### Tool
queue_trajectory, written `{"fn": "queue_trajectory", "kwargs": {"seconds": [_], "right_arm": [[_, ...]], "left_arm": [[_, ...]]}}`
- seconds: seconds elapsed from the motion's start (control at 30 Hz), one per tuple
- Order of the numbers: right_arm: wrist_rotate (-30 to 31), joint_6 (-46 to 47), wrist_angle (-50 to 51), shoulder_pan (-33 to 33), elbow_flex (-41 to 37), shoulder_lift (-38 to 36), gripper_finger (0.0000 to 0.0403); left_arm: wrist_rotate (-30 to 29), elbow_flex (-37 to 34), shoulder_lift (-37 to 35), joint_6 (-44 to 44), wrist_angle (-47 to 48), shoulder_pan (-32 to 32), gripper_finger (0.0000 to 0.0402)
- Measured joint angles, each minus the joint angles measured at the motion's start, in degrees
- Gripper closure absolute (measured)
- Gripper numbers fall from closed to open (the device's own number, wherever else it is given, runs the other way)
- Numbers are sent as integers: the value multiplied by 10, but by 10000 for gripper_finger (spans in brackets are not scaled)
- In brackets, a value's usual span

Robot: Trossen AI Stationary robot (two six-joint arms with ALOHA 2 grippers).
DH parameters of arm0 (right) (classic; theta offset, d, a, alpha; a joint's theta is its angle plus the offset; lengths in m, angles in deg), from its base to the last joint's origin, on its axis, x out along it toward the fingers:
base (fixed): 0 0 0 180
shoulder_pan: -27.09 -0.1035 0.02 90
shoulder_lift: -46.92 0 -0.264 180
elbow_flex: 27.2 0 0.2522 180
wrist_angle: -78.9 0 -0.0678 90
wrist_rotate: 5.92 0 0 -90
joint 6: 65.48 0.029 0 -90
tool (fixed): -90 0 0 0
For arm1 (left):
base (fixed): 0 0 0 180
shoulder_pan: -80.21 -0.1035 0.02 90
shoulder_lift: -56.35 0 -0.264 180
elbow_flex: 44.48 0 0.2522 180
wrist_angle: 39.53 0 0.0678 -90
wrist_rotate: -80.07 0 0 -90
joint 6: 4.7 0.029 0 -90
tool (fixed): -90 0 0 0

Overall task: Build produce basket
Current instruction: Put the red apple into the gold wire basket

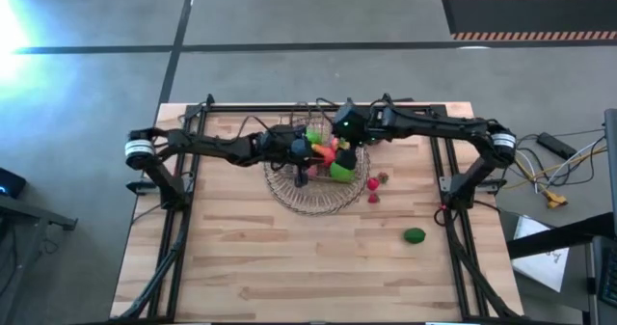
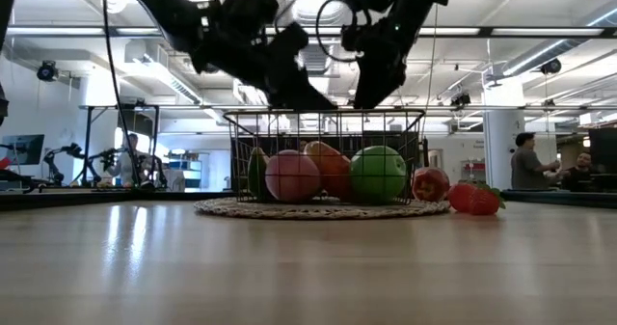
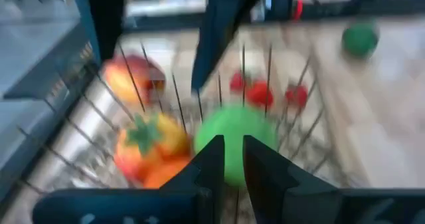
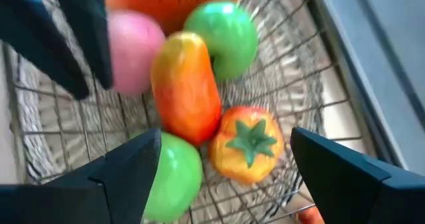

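The wire basket stands on a round woven tray at the table's middle far side. It holds the produce: a green apple, a pink piece, an orange-yellow piece, an orange tomato-like piece and another green piece. My right gripper hangs wide open over the basket and touches nothing. My left gripper is over the middle of the basket, its fingers nearly together. Red pieces lie beside the tray. My left gripper is nearly shut over the wire basket, coming from the table's left and slanting down. Blur hides whether anything lies between the fingers. The basket stays standing on the tray.
A dark green piece lies alone on the table near the right edge. Small red pieces sit just right of the tray. Bare wood stretches across the near half. People stand in the room beyond.
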Motion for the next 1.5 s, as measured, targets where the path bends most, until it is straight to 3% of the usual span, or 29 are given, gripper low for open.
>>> {"fn": "queue_trajectory", "kwargs": {"seconds": [0.13,0.27,0.4,0.6,0.8,0.97,1.17,1.27,1.4,1.5], "right_arm": [[16,-2,-57,-9,-47,-43,77],[116,14,-83,-44,-106,-104,77],[206,49,-111,-120,-180,-171,77],[291,178,-106,-268,-272,-250,77],[313,393,12,-387,-305,-294,77],[316,569,98,-454,-320,-300,77],[313,615,97,-491,-388,-277,77],[319,677,95,-490,-422,-276,77],[371,802,91,-477,-459,-289,77],[387,831,92,-438,-484,-311,77]], "left_arm": [[-13,2,-61,-16,47,1,363],[-80,-4,-141,-28,153,8,363],[-170,-34,-213,-57,240,32,363],[-226,-132,-314,-111,234,94,363],[-228,-216,-382,-166,154,171,363],[-228,-275,-386,-193,50,233,363],[-229,-323,-343,-234,-39,283,363],[-230,-334,-315,-276,-41,300,363],[-238,-343,-262,-316,-57,316,363],[-252,-341,-219,-327,-78,319,363]]}}
